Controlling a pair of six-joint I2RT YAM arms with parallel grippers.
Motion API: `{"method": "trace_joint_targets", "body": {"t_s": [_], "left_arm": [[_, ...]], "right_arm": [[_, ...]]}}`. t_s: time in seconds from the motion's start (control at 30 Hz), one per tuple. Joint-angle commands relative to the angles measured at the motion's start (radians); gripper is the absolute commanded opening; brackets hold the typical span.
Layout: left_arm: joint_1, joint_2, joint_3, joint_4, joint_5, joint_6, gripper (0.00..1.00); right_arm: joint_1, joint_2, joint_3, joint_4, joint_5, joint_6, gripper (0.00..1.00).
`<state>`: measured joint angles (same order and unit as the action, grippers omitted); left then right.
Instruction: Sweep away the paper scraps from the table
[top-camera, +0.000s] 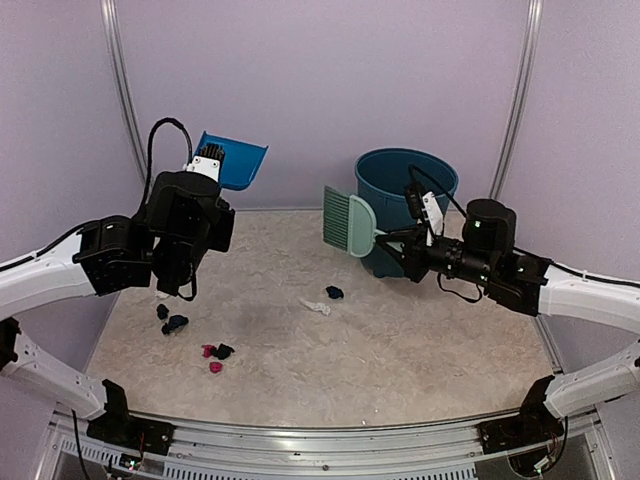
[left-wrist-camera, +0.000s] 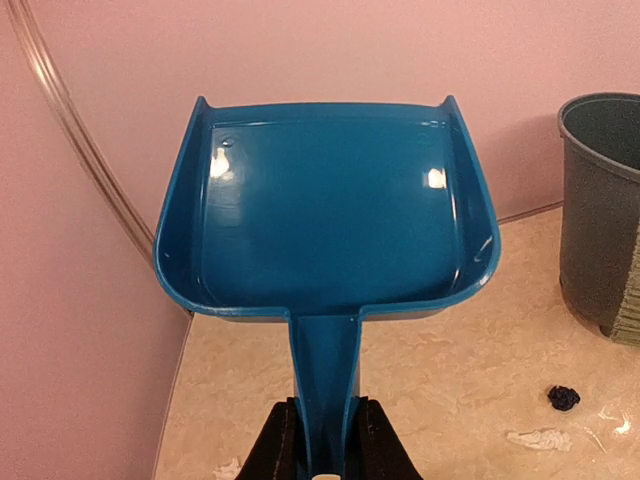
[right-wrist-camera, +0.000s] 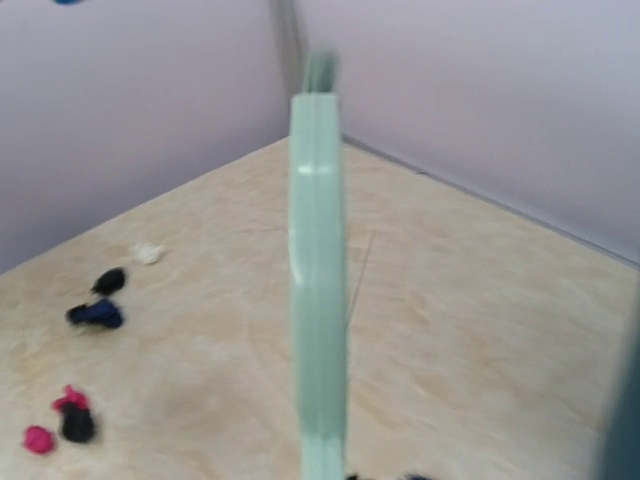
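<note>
My left gripper (left-wrist-camera: 325, 455) is shut on the handle of a blue dustpan (left-wrist-camera: 325, 215), held up in the air near the back left wall (top-camera: 232, 160). My right gripper (top-camera: 398, 242) is shut on the handle of a pale green hand brush (top-camera: 348, 222), bristles pointing left, above the table (top-camera: 420, 340). In the right wrist view the brush (right-wrist-camera: 318, 290) runs up the middle, blurred. Paper scraps lie on the table: a black one (top-camera: 334, 293) and a white one (top-camera: 316, 305) in the middle, dark ones (top-camera: 174, 322) and pink ones (top-camera: 214, 366) at the left.
A teal bin (top-camera: 405, 185) stands at the back right, just behind the brush and right gripper; its rim shows in the left wrist view (left-wrist-camera: 600, 210). Lilac walls enclose the table. A silver rail (top-camera: 320, 430) runs along the near edge.
</note>
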<state>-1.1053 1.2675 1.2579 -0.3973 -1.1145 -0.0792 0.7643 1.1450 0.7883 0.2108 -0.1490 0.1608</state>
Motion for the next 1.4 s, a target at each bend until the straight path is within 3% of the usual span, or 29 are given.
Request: {"method": "trace_joint_targets", "body": {"t_s": [0.0,0.13,0.27,0.37,0.5,0.6,0.73,1.13,1.37], "left_arm": [[0.039,-0.098,-0.087,-0.234,0.025,-0.358,0.0],[0.158,-0.167,-0.179,-0.284,0.125,-0.462,0.0],[0.285,-0.207,-0.32,-0.185,0.256,-0.428,0.0],[0.395,-0.199,-0.379,-0.111,0.325,-0.453,0.0],[0.595,-0.17,-0.499,0.063,0.543,-0.482,0.0],[0.687,-0.142,-0.556,0.104,0.565,-0.552,0.0],[0.748,-0.103,-0.578,0.111,0.569,-0.641,0.0],[0.909,0.027,-0.653,0.145,0.757,-0.738,0.0],[0.87,0.047,-0.694,0.116,0.893,-0.839,0.0]], "right_arm": [[0.078,0.147,0.114,0.065,-0.058,-0.105,0.0],[0.127,0.268,0.19,0.054,0.001,-0.132,0.0],[0.149,0.309,0.213,0.058,0.009,-0.122,0.0],[0.159,0.306,0.209,0.049,0.026,-0.108,0.0],[0.16,0.262,0.144,0.055,0.064,-0.071,0.0],[0.161,0.214,0.071,0.058,0.1,-0.041,0.0],[0.161,0.138,-0.015,0.027,0.185,0.008,0.0],[0.159,-0.188,-0.217,-0.015,0.439,0.021,0.0],[0.158,-0.256,-0.243,-0.049,0.513,0.013,0.0]]}}
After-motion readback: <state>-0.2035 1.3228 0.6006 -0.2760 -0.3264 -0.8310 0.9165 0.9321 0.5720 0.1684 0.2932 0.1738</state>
